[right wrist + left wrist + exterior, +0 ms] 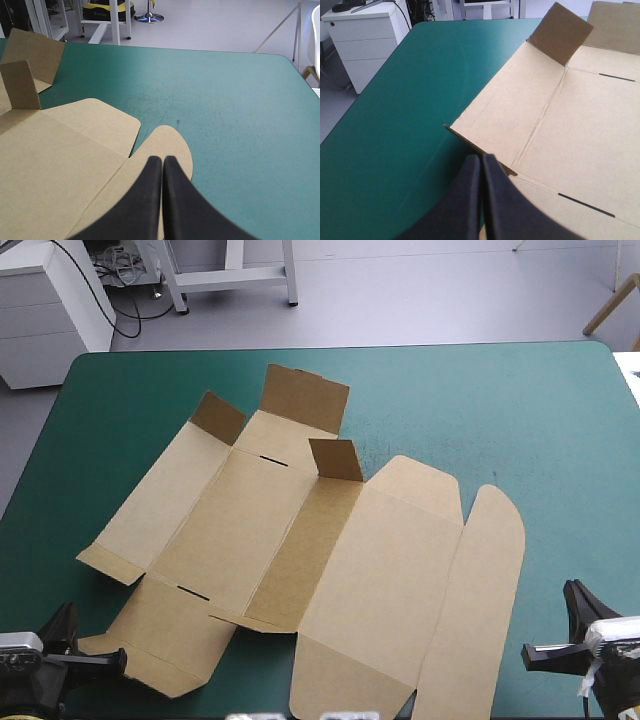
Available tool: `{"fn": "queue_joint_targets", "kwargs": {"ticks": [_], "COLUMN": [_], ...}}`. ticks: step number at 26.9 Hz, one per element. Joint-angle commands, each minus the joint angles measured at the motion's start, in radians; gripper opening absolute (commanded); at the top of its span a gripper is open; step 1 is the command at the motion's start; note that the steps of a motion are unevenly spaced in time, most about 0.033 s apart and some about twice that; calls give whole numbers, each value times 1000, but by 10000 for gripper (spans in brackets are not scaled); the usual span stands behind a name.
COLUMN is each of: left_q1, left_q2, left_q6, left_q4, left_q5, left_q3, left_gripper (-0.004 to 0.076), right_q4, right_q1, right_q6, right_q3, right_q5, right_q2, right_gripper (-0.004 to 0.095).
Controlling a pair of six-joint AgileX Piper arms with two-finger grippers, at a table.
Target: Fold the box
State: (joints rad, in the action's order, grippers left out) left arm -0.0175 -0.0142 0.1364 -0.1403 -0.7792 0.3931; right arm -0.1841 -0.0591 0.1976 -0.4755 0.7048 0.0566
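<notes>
L gripper & R gripper sat pressed together; box lay nearly flat, only three flaps up, so folding had barely begun.

— Inspector: Left gripper, condition?
— Examiner: Held low at the table's near left corner. Fingers pressed together in one pointed arch.
— Inspector: Right gripper?
— Examiner: Near right corner, low. Same finding: fingers together, tips meeting.
</notes>
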Motion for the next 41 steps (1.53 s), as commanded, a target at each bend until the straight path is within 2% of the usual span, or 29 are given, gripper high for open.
{"fn": "queue_joint_targets", "kwargs": {"ticks": [1,8,16,18,20,22,24,25,26,33,37,41], "left_q1": [0,0,0,0,0,0,0,0,0,0,0,0], "left_q2": [-17,-17,-17,-17,-17,-17,-17,-17,-17,-17,-17,-17], "left_q6": [1,1,1,10,10,10,10,10,10,10,10,10], "left_q4": [3,3,1,1,-1,-1,-1,-1,-1,-1,-1,-1], "left_q5": [78,78,78,78,78,78,78,78,78,78,78,78], "left_q3": [22,22,22,22,22,22,22,22,22,22,22,22], "left_gripper": [-10,-10,-10,-10,-10,-10,-10,-10,-10,-10,-10,-10], "right_q4": [-6,-6,-6,-10,-10,-10,-10,-10,-8,-10,-23,-119], "right_q1": [-4,-4,-4,-4,-4,-4,-4,-4,-4,-4,-4,-4], "right_q6": [5,84,85,90,90,92,92,92,94,199,243,327], "right_q3": [-24,-24,-24,-24,-24,-24,-24,-24,-24,-85,-196,-349], "right_q5": [-82,-82,-82,-82,-82,-82,-82,-82,-82,-24,-14,17], "right_q2": [19,20,20,20,20,20,20,20,22,153,335,544], "right_gripper": [-14,-14,-13,37,156,347,640,733,780,787,787,787]}}
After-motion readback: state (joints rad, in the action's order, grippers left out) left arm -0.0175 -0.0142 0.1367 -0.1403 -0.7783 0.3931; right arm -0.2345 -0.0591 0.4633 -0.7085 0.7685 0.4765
